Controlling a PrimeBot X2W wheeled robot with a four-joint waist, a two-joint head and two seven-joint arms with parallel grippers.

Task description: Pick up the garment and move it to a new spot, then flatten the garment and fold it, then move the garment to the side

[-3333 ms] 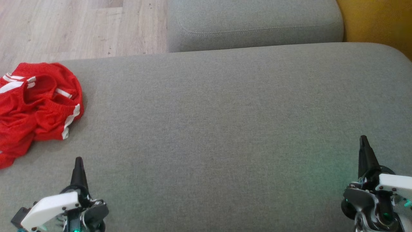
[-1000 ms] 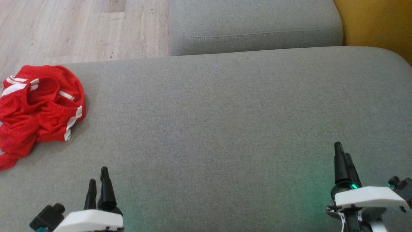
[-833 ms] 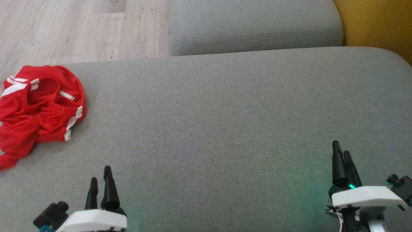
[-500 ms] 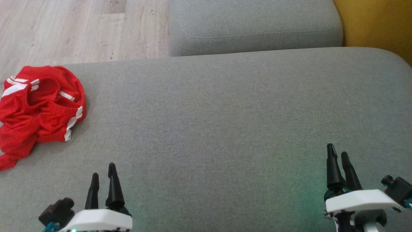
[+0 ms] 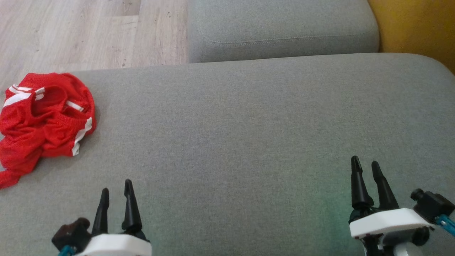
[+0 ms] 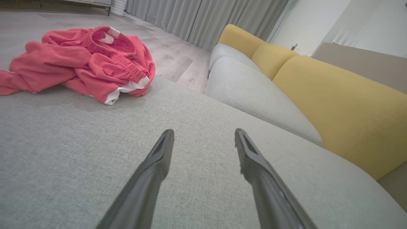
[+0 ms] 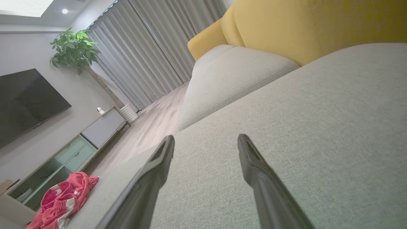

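Grey sofa seat [image 5: 249, 124], yellow backrest [image 6: 334, 105], wood floor [image 5: 71, 32], grey curtains [image 7: 152, 54]

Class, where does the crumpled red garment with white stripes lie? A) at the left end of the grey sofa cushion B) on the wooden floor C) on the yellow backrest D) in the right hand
A: the red garment sits on the grey sofa cushion, left end.

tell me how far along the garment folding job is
Nothing looks done: the crumpled red mesh garment with white stripes lies untouched, far left on the grey fabric cushion. In hand: nothing; the left gripper and right gripper hover open. Left: pickup, moving, flattening, folding, setting aside.
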